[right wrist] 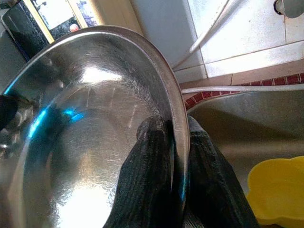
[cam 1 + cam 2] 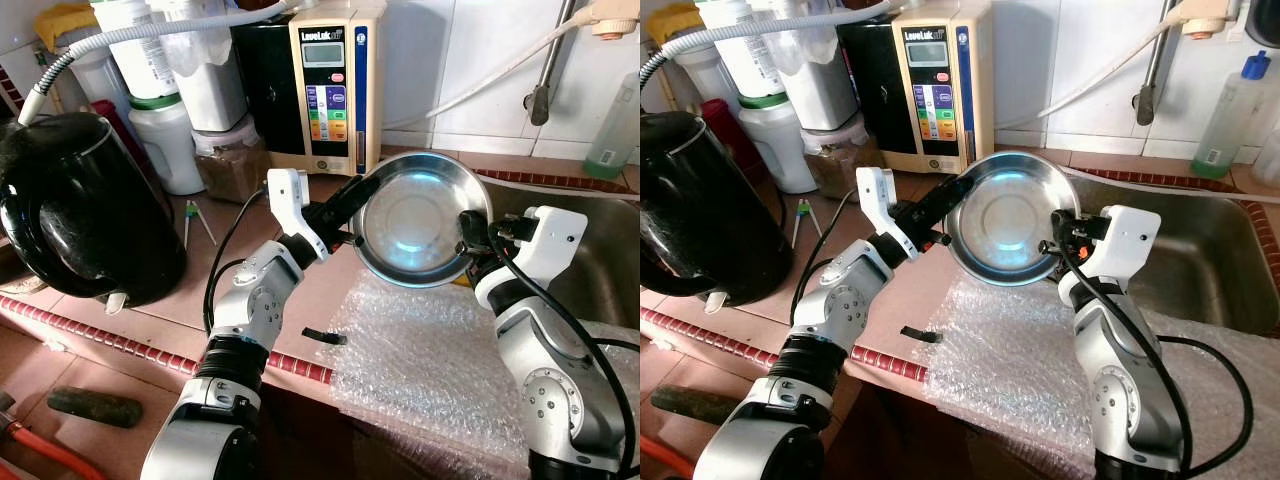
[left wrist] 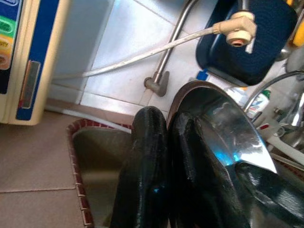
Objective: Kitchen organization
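Observation:
A round steel bowl (image 2: 415, 215) is held up on edge above the counter, its hollow facing me. My left gripper (image 2: 352, 193) is shut on its left rim; in the left wrist view the two black fingers (image 3: 147, 166) press together at the bowl's edge (image 3: 223, 118). My right gripper (image 2: 468, 236) is shut on the right rim. In the right wrist view the rim (image 1: 178, 114) runs between the two fingertips (image 1: 152, 142), one inside the bowl and one behind it.
A black kettle (image 2: 80, 200) stands at the left, with white jars (image 2: 165, 140) and a water ioniser (image 2: 335, 85) behind. Bubble wrap (image 2: 430, 350) covers the counter's front. The steel sink (image 2: 1200, 260) lies to the right with a yellow container (image 1: 280, 190) in it. A bottle (image 2: 1230, 110) stands behind it.

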You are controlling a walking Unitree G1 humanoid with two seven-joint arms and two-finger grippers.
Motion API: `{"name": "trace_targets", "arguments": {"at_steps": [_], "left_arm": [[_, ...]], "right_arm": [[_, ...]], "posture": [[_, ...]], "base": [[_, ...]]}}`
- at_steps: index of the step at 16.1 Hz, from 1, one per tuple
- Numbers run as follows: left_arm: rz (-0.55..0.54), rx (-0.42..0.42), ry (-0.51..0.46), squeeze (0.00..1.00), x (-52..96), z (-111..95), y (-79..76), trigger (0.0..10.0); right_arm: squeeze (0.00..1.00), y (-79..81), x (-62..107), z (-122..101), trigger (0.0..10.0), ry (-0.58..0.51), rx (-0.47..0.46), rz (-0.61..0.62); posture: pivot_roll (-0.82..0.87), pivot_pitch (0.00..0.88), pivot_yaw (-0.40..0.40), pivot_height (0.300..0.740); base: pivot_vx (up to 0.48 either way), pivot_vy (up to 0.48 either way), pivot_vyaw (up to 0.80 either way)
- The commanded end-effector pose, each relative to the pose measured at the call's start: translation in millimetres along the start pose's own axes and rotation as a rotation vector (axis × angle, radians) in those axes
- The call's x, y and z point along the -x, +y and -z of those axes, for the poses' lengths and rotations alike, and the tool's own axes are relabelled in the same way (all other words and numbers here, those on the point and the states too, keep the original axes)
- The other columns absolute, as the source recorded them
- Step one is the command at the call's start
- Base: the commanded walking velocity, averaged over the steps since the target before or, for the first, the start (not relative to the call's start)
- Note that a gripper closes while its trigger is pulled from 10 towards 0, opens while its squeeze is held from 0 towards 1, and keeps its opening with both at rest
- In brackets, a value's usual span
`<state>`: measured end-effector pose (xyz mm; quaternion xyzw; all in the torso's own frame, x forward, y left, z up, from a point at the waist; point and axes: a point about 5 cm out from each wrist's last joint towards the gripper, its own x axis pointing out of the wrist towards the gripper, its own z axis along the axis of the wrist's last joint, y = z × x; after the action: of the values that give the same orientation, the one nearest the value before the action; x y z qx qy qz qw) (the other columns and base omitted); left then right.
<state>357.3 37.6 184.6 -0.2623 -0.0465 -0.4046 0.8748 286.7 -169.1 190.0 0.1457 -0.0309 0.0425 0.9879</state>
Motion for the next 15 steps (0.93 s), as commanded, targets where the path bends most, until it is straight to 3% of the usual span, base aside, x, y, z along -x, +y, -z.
{"name": "trace_targets", "arguments": {"at_steps": [1,7,9,12,15], "left_arm": [[0.085,-0.017,0.007,1.00,-18.3,0.5,-22.6,10.0],[0.152,-0.062,0.054,1.00,-11.5,15.1,-36.0,10.0],[0.181,-0.052,0.080,1.00,-11.4,22.5,-43.2,10.0],[0.233,-0.096,0.113,1.00,-8.2,28.6,-50.8,10.0],[0.215,-0.131,0.135,1.00,-4.0,29.9,-46.1,10.0]], "right_arm": [[0.00,11.7,-3.5,17.3,0.0,0.086,-0.010,-0.028],[0.00,13.4,-5.3,17.4,0.0,0.078,0.010,-0.035],[0.00,8.3,-6.7,16.0,0.0,0.048,0.084,0.039],[0.00,2.2,-7.7,14.0,0.0,0.029,0.096,0.085],[0.00,-8.8,-8.4,9.9,0.0,-0.001,0.112,0.158]], "posture": [[-0.11,0.000,0.131,0.740],[-0.10,0.000,0.132,0.740],[-0.09,0.000,0.136,0.740],[-0.09,0.000,0.138,0.740],[-0.09,0.000,0.140,0.740]], "base": [[0.000,0.000,0.00],[0.000,0.000,0.00],[0.000,0.000,0.00],[0.000,0.000,0.00],[0.000,0.000,0.00]]}}
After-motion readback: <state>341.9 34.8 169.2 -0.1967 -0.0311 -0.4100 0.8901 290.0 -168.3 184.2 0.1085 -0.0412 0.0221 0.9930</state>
